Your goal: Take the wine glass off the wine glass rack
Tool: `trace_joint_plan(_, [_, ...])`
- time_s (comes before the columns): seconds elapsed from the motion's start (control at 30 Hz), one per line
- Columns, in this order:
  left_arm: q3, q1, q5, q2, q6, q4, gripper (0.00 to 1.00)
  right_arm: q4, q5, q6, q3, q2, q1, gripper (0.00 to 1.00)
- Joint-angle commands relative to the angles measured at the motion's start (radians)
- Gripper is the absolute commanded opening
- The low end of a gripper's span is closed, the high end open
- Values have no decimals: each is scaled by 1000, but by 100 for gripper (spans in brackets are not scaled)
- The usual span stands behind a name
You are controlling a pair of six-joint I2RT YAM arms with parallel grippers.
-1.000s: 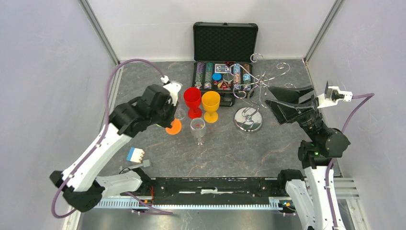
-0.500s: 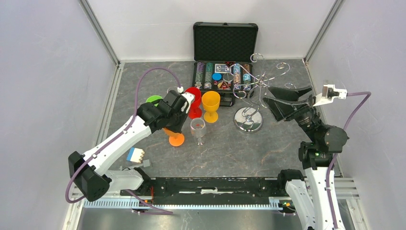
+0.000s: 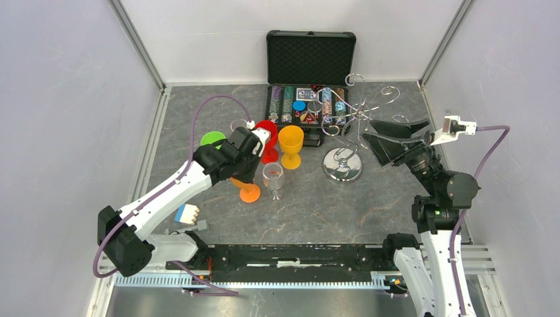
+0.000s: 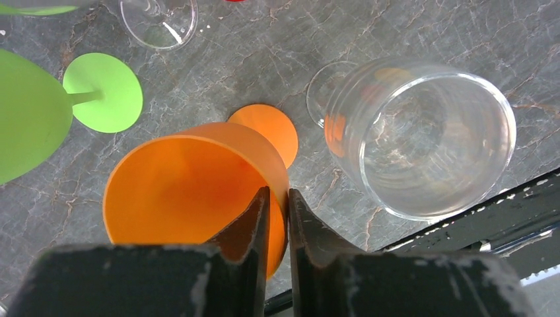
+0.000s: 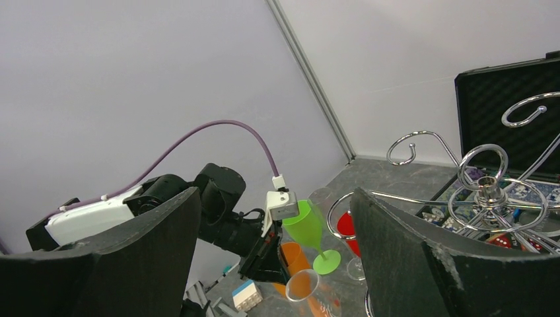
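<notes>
Orange plastic sits loose in the left gripper: one finger is inside the bowl and one outside, with the jaws starting to open around the rim of the orange wine glass. Its foot looks at or just above the worktop, left of the middle; I cannot tell whether it touches. A clear glass stands just beside it, so part the fingers just clear of the rim only if the foot is flat, then lift vertically. The right gripper hangs wide open and empty by the wine glass rack, toward the far right corner.
</notes>
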Motion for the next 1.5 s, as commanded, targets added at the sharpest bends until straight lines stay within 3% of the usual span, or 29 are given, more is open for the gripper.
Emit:
trace_joint_plan(0.0, [-1, 0, -17, -6, -27, 44, 23, 5, 14, -18, 46, -10, -2, 87])
trace_joint_plan(0.23, [35, 1, -45, -63, -27, 23, 39, -6, 17, -20, 50, -13, -2, 87])
trace_joint_plan(0.43, [89, 0, -36, -181, 4, 10, 73, -15, 23, -25, 63, -11, -2, 86])
trace_joint_plan(0.53, [117, 1, -79, -254, 19, 11, 83, -44, 35, -46, 82, -5, -2, 86])
trace_joint_plan(0.57, [128, 0, -103, -278, 22, 13, 95, -55, 42, -60, 92, -1, -2, 86])
trace_joint_plan(0.6, [137, 0, -128, -299, 24, 16, 100, -76, 50, -74, 104, 0, -2, 86])
trace_joint_plan(0.77, [185, 0, -297, -423, 67, 23, 100, -337, 136, -296, 277, 32, -2, 86])
trace_joint_plan(0.97, [189, 0, -415, -604, 85, 75, 100, -732, 433, -623, 519, 39, -2, 86])
trace_joint_plan(1.2, [168, 0, -454, -813, 107, 128, 100, -897, 753, -749, 538, -48, -2, 86])
trace_joint_plan(1.47, [138, 1, -546, -972, 139, 138, 100, -938, 1061, -725, 465, -199, -3, 86])
